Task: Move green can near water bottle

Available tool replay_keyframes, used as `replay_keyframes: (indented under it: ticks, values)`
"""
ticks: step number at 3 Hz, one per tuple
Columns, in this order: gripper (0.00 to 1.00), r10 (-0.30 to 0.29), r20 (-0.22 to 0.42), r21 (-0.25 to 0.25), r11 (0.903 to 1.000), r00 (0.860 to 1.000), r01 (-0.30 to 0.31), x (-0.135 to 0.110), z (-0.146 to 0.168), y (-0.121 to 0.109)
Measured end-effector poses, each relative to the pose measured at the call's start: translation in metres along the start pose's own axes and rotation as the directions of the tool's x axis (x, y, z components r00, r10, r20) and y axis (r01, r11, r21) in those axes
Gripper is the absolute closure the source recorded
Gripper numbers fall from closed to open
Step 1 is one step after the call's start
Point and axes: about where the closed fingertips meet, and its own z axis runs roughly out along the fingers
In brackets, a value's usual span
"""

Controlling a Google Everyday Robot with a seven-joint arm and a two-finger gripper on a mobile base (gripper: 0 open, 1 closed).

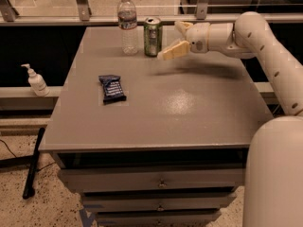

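The green can [153, 36] stands upright at the back of the grey table [189, 112], just right of the water bottle [127, 24], a tall clear bottle with a white cap. A small gap separates them. My gripper [173, 40] is to the right of the can, apart from it, held a little above the table. Its pale fingers [172, 51] are spread open and hold nothing. The white arm reaches in from the right.
A dark blue snack packet [112, 88] lies on the table's left half. A small white pump bottle [36, 81] stands on a ledge left of the table. A railing and glass run behind the table. Drawers sit below the front edge.
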Motion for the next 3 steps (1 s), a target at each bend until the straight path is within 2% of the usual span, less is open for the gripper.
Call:
replay_keyframes:
  ticks: [1, 2, 3]
  values:
    - [0.0, -0.039, 0.038, 0.022, 0.999, 0.999, 0.038, -0.017, -0.052, 0.006]
    - [0.0, -0.078, 0.117, 0.056, 0.9958, 0.99, 0.072, -0.029, -0.12, 0.012]
    - [0.0, -0.081, 0.121, 0.071, 0.9948, 0.989, 0.072, -0.028, -0.135, 0.012]
